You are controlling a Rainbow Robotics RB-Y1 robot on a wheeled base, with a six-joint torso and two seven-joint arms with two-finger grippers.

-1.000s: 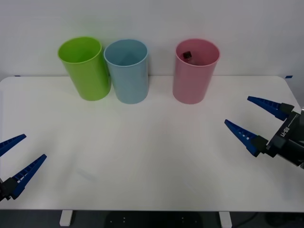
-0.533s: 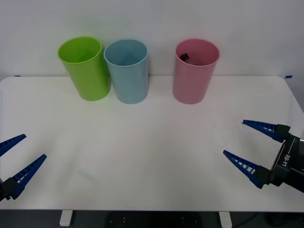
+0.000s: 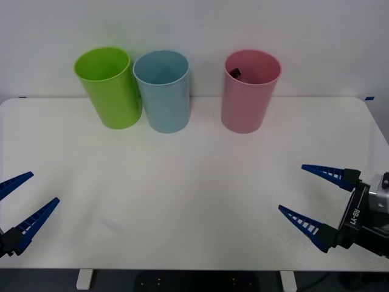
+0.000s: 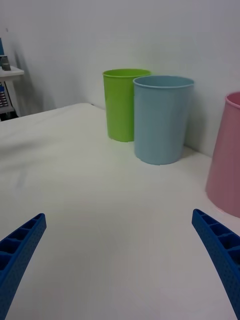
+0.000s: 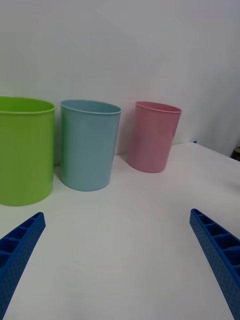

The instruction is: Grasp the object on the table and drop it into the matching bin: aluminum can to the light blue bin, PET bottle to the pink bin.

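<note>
While PET bottle (image 3: 236, 72) sits inside pink bin (image 3: 248, 109) | left gripper (image 3: 17, 205) spread | right gripper (image 3: 309, 198) spread

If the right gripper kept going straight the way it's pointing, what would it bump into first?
Probably the tall round lime green plastic bin. The right gripper, fingers open over the white table, faces it nearly head-on, with bare tabletop between. The pale blue bin sits just to the right; depth is uncertain.

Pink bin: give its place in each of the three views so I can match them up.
Front view: pink bin at the table's far edge, rightmost of three.
Right wrist view: pink bin cut by the picture's edge.
Left wrist view: pink bin whole.
Shared landmark: the light blue bin beside it.
</note>
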